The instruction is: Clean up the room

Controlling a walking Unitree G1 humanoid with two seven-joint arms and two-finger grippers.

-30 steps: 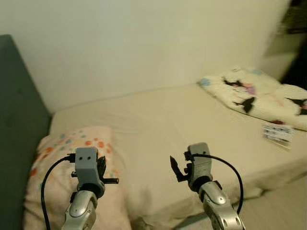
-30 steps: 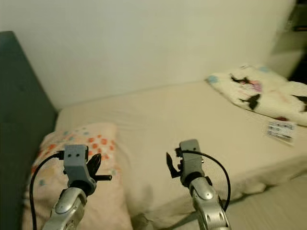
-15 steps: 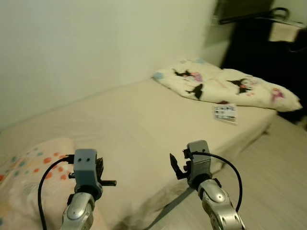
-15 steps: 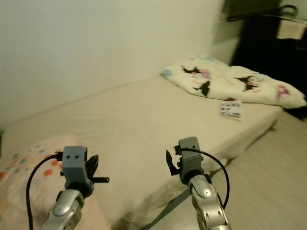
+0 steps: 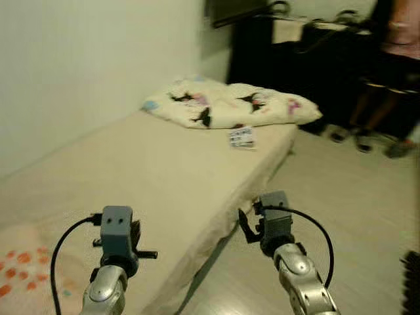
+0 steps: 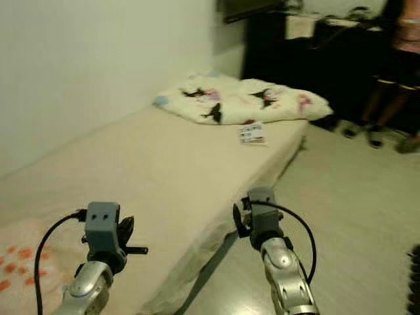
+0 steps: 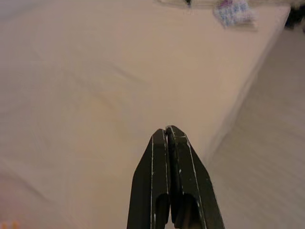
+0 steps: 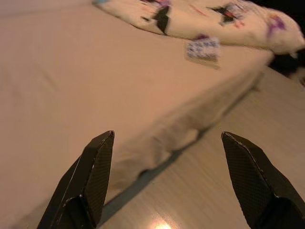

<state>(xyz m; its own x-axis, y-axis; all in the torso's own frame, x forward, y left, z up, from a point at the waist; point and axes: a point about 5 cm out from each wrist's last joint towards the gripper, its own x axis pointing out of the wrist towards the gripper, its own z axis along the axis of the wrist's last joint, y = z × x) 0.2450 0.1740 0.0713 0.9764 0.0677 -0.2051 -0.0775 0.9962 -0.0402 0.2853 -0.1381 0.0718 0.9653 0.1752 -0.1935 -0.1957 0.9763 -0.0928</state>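
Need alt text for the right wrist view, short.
The open right gripper hangs over the edge of a beige bed, wood floor beyond it. At the bed's far end lie a patterned quilt and a small printed packet.

Blurred and cut off by the upper right edge, a person point(image 5: 396, 59) standing on the floor beyond the bed point(image 5: 164, 170); print on the small card point(image 5: 242, 137) beside the patterned quilt point(image 5: 230, 105) too small to read.

View swung right: patterned quilt point(image 5: 226, 104) now central, a person's legs point(image 5: 377, 98) newly in sight.
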